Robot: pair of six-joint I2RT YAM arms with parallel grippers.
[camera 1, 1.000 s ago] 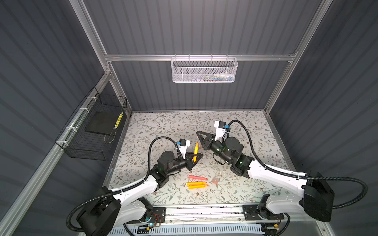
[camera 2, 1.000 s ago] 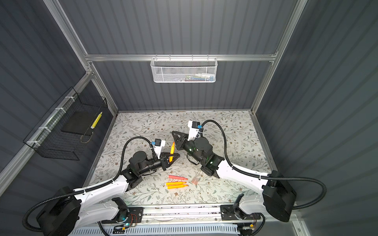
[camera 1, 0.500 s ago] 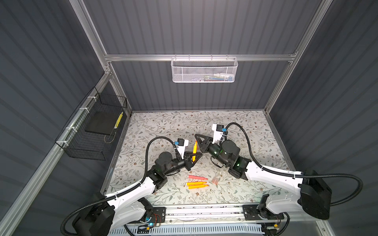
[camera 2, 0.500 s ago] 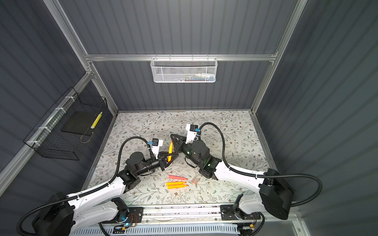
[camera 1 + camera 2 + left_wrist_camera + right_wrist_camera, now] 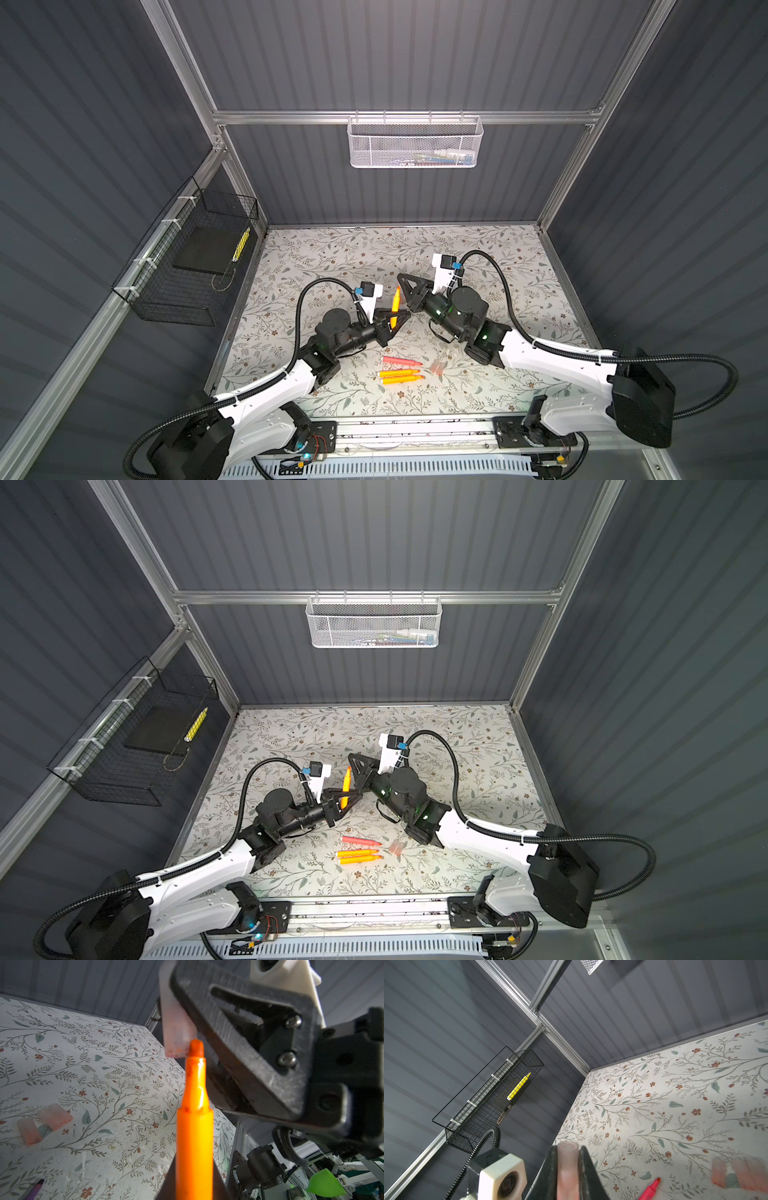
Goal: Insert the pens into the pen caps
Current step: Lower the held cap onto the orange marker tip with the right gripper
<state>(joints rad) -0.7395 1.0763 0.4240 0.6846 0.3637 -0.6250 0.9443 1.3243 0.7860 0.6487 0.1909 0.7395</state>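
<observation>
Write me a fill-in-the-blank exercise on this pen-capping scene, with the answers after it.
1. The left gripper is shut on a pen coloured ____.
2. The right gripper holds a pen cap right by that pen's ____.
3. The single pen lying beside the two orange pens on the table is ____.
Missing words: orange; tip; pink.

Lowered the right gripper slightly over the last second, keeping the pen cap (image 5: 177, 1030) pinched in it close to the orange pen (image 5: 194, 1126) gripped by the left gripper (image 5: 399, 319). Kept the cap's near end right up beside the pen's tip, to one side of it, not over it. Shifted the left arm (image 5: 266, 390) slightly leftward at the shoulder too.
</observation>
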